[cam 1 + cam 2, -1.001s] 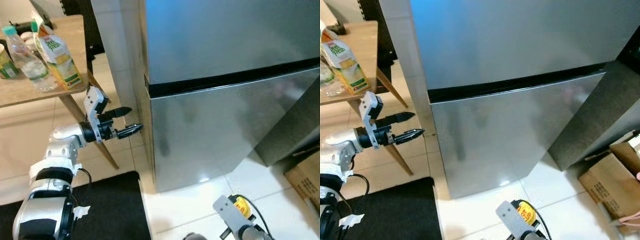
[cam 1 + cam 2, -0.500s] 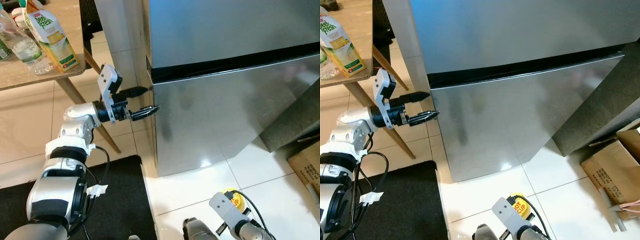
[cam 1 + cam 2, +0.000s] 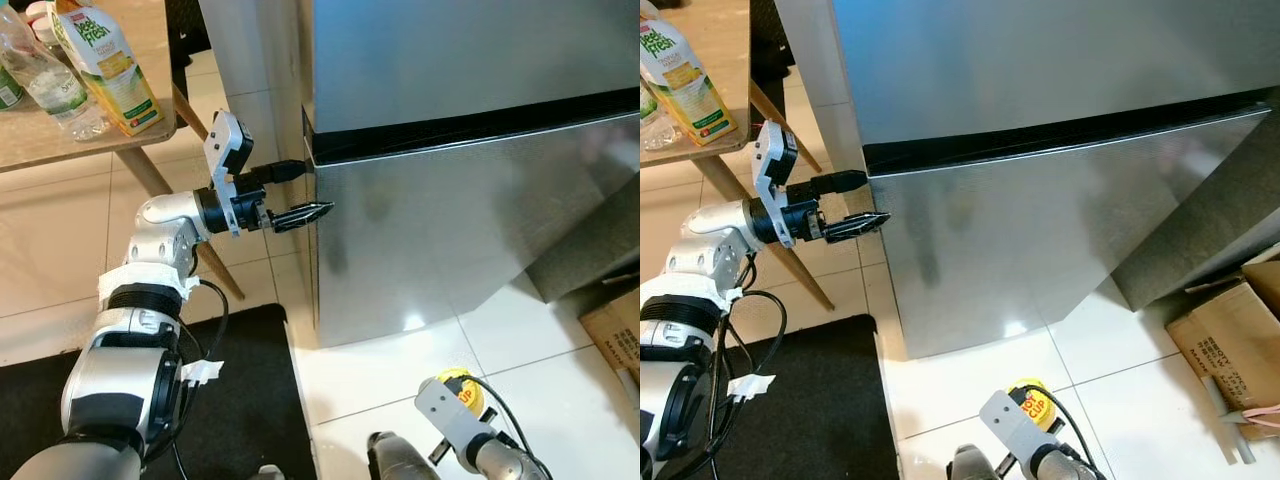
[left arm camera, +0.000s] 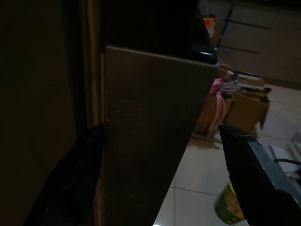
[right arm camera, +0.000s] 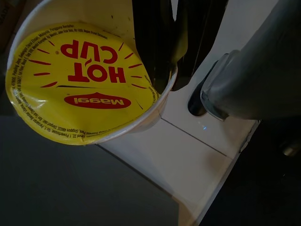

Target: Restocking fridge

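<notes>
A steel fridge [image 3: 450, 60] stands closed, a black gap dividing its upper door from the lower door [image 3: 440, 220]. My left gripper [image 3: 315, 190] is open at the fridge's left edge, level with the gap. One finger lies by the gap on the side and the other in front of the lower door, so the door's top corner [image 4: 141, 94] sits between the fingers. Low at my right, the right gripper [image 5: 162, 52] is shut on the rim of a yellow Maggi noodle cup [image 5: 84, 80], also seen near the floor [image 3: 458, 385].
A wooden table [image 3: 90, 140] at the left holds a juice carton [image 3: 105, 65] and a water bottle [image 3: 45, 80]; its leg runs just behind my left arm. A black mat [image 3: 240, 400] lies underfoot. A dark cabinet [image 3: 600, 250] and cardboard box [image 3: 1230, 340] stand at the right.
My left gripper has reached forward from beside the table leg to the fridge's left edge and now straddles the lower door's corner. The view has shifted with it.
</notes>
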Tool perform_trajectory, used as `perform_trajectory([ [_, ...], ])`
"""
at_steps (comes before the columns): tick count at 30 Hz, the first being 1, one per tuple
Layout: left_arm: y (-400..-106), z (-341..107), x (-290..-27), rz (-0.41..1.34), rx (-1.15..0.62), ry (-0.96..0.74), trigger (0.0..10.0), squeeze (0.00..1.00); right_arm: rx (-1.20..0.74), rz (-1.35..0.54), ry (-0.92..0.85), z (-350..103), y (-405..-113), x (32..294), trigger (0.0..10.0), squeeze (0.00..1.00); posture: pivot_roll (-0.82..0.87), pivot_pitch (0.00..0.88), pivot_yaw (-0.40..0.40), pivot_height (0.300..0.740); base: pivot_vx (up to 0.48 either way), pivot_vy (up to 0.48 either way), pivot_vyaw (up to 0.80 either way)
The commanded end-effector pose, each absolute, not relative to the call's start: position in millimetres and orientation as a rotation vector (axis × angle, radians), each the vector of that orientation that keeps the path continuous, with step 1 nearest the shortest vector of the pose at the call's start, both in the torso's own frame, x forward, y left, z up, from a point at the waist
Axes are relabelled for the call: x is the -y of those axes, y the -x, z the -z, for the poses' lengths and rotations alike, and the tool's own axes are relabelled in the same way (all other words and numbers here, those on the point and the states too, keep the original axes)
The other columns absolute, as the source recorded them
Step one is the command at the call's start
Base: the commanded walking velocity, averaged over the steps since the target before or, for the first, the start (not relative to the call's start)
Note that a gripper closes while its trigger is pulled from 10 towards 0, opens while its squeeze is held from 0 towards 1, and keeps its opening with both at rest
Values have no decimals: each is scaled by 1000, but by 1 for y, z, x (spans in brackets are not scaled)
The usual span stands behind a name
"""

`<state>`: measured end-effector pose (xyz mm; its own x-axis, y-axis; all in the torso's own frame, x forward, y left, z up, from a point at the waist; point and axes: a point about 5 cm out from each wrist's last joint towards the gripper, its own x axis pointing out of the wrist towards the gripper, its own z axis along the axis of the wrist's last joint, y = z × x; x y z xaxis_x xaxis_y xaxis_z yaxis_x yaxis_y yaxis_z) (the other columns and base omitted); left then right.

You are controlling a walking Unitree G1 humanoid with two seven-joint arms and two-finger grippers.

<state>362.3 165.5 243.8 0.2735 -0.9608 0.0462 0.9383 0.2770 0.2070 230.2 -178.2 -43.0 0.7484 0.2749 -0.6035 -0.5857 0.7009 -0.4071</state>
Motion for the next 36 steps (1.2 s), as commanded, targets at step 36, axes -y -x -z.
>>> perform_trajectory([
  [36, -224, -5, -161, 1096, -546, 184, 10000, 0, -1062, -261, 669, 90, -135, 246, 10000, 0, -131, 165, 5, 740, 0, 0, 0],
])
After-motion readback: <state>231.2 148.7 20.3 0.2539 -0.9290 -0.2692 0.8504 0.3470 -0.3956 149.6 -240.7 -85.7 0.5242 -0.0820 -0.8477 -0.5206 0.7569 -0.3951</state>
